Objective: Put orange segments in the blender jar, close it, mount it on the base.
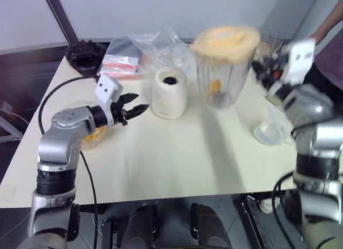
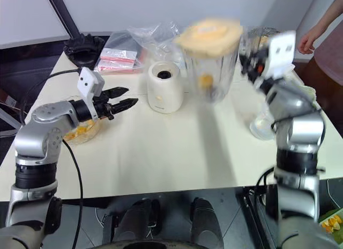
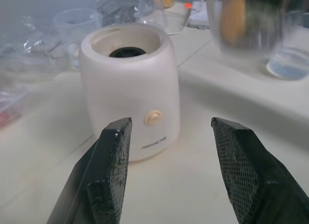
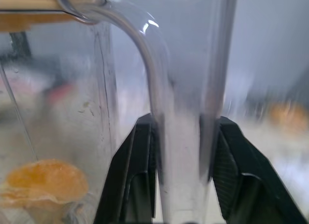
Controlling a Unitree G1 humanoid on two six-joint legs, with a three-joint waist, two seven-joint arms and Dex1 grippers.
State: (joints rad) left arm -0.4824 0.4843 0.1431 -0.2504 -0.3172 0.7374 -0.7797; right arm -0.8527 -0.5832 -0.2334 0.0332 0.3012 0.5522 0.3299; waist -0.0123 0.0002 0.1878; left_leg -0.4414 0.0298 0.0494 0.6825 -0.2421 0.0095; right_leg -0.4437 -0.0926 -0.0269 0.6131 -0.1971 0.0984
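Right pincer (image 4: 178,151) is clamping the handle of the lidded blender jar (image 1: 224,66), upper centre; rigid, slick plastic, likely top-heavy. Left pincer (image 3: 176,151) is gaping before the base (image 1: 170,92).

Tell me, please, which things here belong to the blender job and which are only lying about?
Job:
- tall clear plastic blender jar with peach lid, orange segment inside, held by right gripper
- cream-white rounded base
- left gripper, open

Lying about:
- black toothed ring
- clear plastic bags
- small clear jug
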